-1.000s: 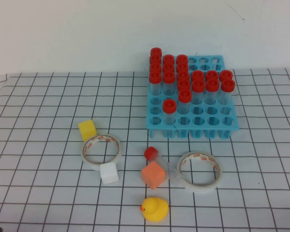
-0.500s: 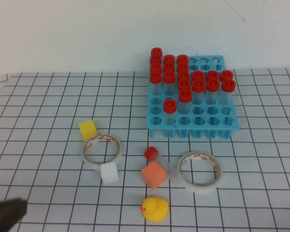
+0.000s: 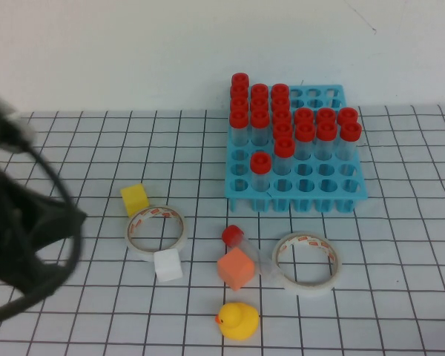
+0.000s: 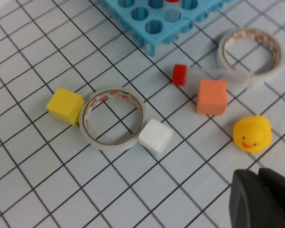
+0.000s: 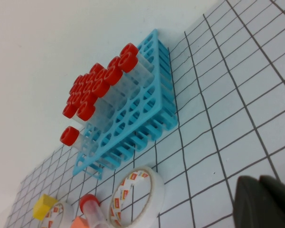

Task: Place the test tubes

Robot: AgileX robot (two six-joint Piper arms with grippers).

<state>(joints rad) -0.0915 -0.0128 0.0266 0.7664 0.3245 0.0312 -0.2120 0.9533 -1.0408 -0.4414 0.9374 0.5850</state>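
Red-capped clear test tube [image 4: 187, 74] lies ahead of the closed left claw [image 4: 259, 179]; closed right claw [image 5: 259, 184] faces blue plastic rack [image 5: 138, 110].

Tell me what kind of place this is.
Likely a robot test bench: a grid-marked table, a blue test tube rack of red-capped tubes, and props like a rubber duck. The left gripper hangs shut over the table near the duck; the right gripper, shut, hovers over the grid apart from the rack.

A lab bench setup: a gridded white table [image 3: 400, 297] carries a blue rack [image 3: 297, 195] of red-capped test tubes [image 3: 304, 133].
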